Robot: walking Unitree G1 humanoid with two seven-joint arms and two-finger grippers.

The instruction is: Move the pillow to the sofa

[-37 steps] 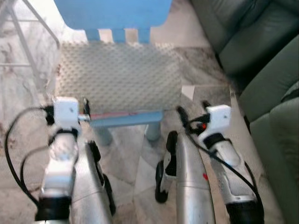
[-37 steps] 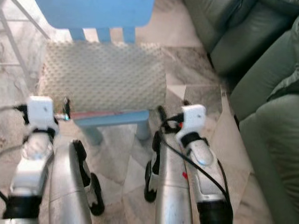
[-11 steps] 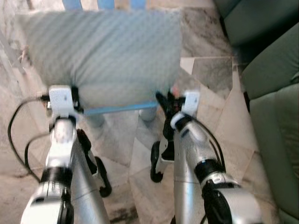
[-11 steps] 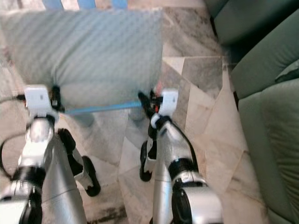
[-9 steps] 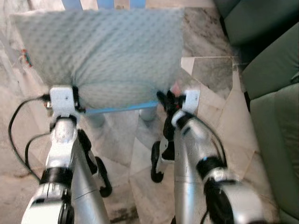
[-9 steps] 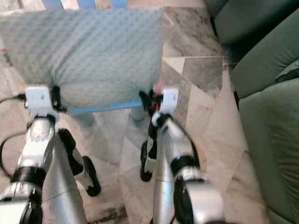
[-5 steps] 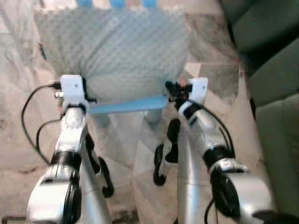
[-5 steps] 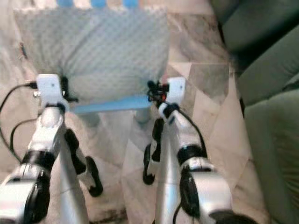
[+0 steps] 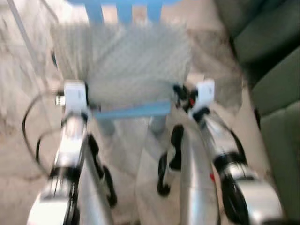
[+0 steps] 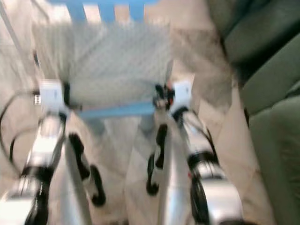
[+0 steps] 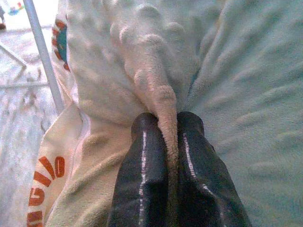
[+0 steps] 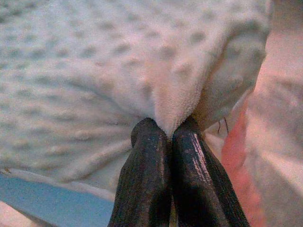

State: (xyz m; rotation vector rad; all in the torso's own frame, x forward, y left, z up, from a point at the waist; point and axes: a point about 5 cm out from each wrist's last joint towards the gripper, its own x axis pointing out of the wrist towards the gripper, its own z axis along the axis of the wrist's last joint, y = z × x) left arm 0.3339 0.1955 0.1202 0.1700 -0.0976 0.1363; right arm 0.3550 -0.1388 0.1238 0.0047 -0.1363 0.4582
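A pale, dimpled pillow (image 9: 126, 61) lies on the seat of a small blue chair (image 9: 133, 110) straight ahead. My left gripper (image 11: 166, 124) is shut on a fold of fabric at the pillow's near left corner (image 9: 89, 101). At the near right corner my right gripper (image 12: 168, 131) is shut on another pinch of its fabric, just above the chair's blue front edge. The dark green sofa (image 9: 276, 70) stands to the right.
Pale marble tiles (image 9: 140, 178) cover the floor around the chair. A thin metal frame (image 9: 28, 42) stands to the left of the chair. The sofa's cushions (image 10: 276, 154) run along the right edge. The head views are blurred.
Since 3.4 s ago both grippers reached the pillow's near corners and shut on them. In the last second the view has tilted up, bringing the chair's back slats in.
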